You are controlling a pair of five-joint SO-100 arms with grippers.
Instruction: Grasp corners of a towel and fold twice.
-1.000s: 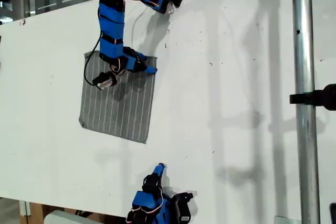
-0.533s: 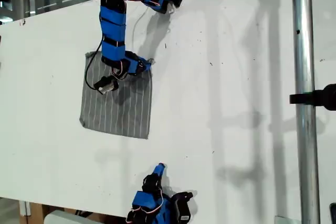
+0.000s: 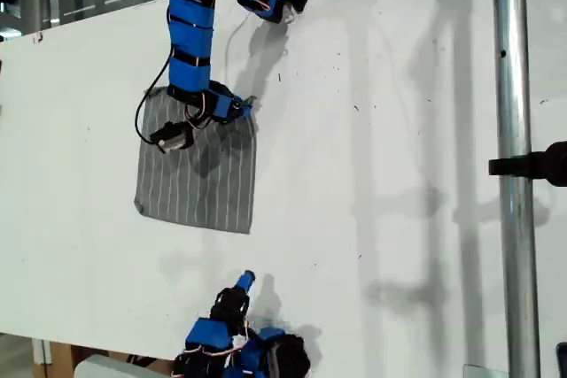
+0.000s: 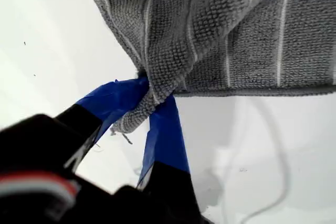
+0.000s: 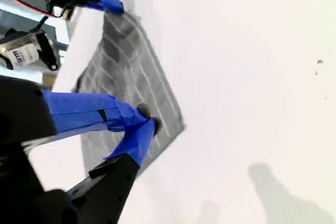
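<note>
While the towel (image 3: 197, 170) lies mostly flat on the white worktop (image 3: 381, 130), my first gripper (image 4: 149, 98) is clamped on one of its corners (image 4: 137, 115), bunching the cloth at that far edge; my second gripper (image 5: 144, 121) hovers off the towel's opposite near edge, blue tips pinched together, holding nothing

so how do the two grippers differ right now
My first gripper has its jaws shut on a corner of the towel, pinching the cloth into a bunch; my second gripper holds nothing, with its tips together. In the exterior view, my first gripper sits at the towel's upper right corner, while my second gripper is clear of the towel, below its lower edge. Both have blue jaws.
</note>
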